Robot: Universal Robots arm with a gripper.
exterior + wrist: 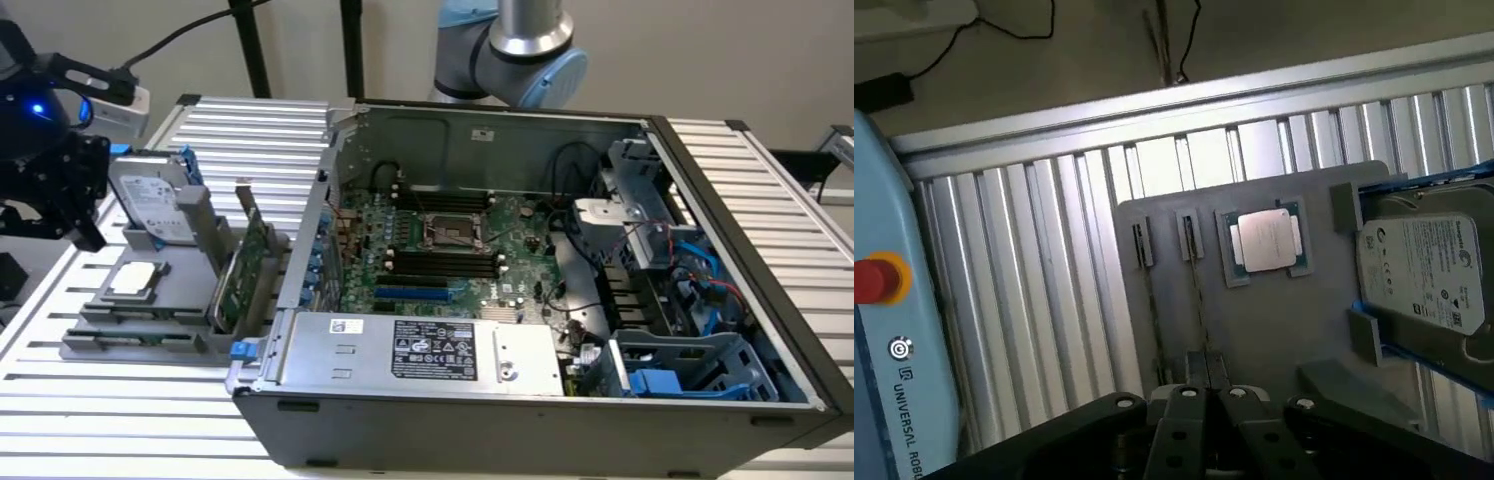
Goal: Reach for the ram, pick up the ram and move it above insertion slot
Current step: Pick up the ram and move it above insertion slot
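Two thin ram sticks stand on edge in grooves of the grey holder (1274,330). One ram (1199,295) runs straight toward my fingertips, the other (1148,295) lies parallel beside it. My gripper (1206,368) hangs above the nearer stick with its fingers pressed together and nothing between them. In the exterior view the gripper (83,225) hovers over the holder's far left end, well clear of the computer case. The black insertion slots (441,262) lie side by side on the motherboard, below the silver processor socket (454,228).
The holder (147,340) also carries a hard drive (150,200), a loose processor (134,280) and an upright green expansion card (247,275). The open case wall (314,215) rises between holder and motherboard. A blue slot (407,293) lies beside the black ones. A power supply (414,345) fills the front.
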